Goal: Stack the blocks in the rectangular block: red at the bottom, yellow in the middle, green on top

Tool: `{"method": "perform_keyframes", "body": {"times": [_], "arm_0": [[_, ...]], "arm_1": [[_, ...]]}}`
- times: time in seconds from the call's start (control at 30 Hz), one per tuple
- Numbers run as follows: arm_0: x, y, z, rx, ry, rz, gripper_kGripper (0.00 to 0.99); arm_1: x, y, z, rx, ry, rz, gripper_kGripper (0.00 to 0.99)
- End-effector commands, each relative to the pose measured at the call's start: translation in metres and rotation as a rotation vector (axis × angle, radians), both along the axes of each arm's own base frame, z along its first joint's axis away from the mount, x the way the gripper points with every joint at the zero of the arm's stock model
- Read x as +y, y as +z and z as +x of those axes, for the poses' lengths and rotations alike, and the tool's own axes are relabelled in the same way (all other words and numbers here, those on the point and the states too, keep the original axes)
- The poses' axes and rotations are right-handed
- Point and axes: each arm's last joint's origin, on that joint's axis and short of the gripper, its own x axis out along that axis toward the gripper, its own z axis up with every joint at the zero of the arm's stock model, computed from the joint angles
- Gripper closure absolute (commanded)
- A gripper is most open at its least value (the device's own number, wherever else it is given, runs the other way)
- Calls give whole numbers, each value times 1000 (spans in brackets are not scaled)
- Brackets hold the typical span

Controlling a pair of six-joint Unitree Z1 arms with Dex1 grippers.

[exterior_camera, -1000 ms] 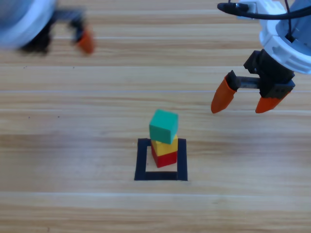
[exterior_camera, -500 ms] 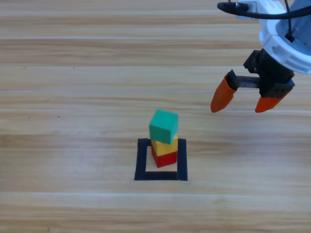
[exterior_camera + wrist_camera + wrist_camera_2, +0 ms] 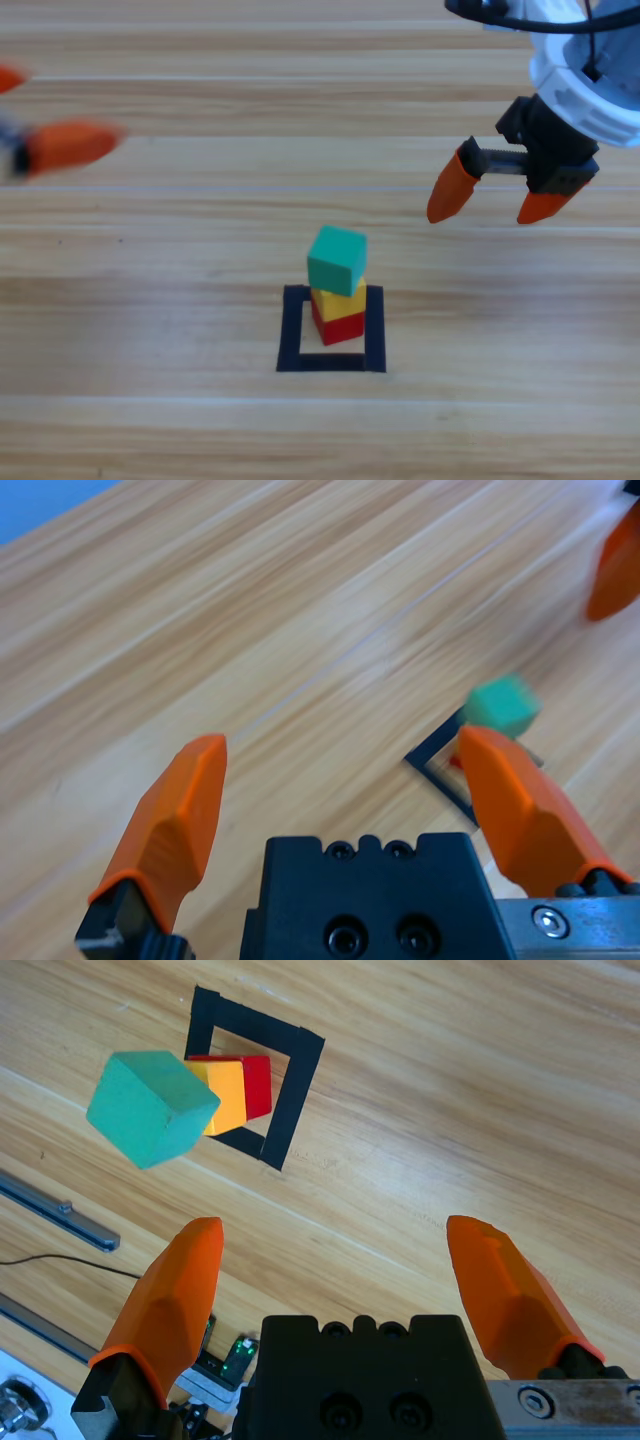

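The three blocks stand stacked inside the rectangular block (image 3: 374,330), a black tape square: red (image 3: 343,328) at the bottom, yellow (image 3: 338,302) in the middle, green (image 3: 336,260) on top, turned a little. My right gripper (image 3: 488,212) hangs open and empty up and to the right of the stack. Its wrist view shows green (image 3: 150,1106), yellow (image 3: 226,1094), red (image 3: 257,1084) and the tape square (image 3: 293,1092) ahead of the open right gripper (image 3: 333,1225). My left gripper (image 3: 55,110), blurred, is at the left edge. The left gripper (image 3: 340,742) is open and empty, with green (image 3: 503,705) far off.
Bare wooden table (image 3: 150,300) lies all around the stack. In the right wrist view a metal rail (image 3: 60,1212) and a thin cable (image 3: 70,1260) lie on the table at the lower left.
The left gripper left the top left corner, went out of view, and now shows blurred at the left edge. The right gripper has drawn slightly up. The stack has not moved.
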Motion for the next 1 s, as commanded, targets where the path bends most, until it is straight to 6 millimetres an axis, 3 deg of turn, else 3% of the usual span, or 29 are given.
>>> {"method": "perform_keyframes", "body": {"times": [0.03,0.13,0.33,0.73,1.0], "arm_0": [[-103,34,73,151,-252,86,0],[-95,31,57,161,-272,94,0],[-78,14,42,185,-272,115,0],[-74,5,38,211,-265,124,0],[-75,-1,39,223,-259,130,0]], "arm_1": [[-19,18,-9,-48,-28,24,0],[-23,17,-12,-55,-35,3,0],[-28,32,-16,-105,-45,15,0],[-28,47,-20,-160,6,38,0],[-25,58,-34,-145,95,120,0]]}}
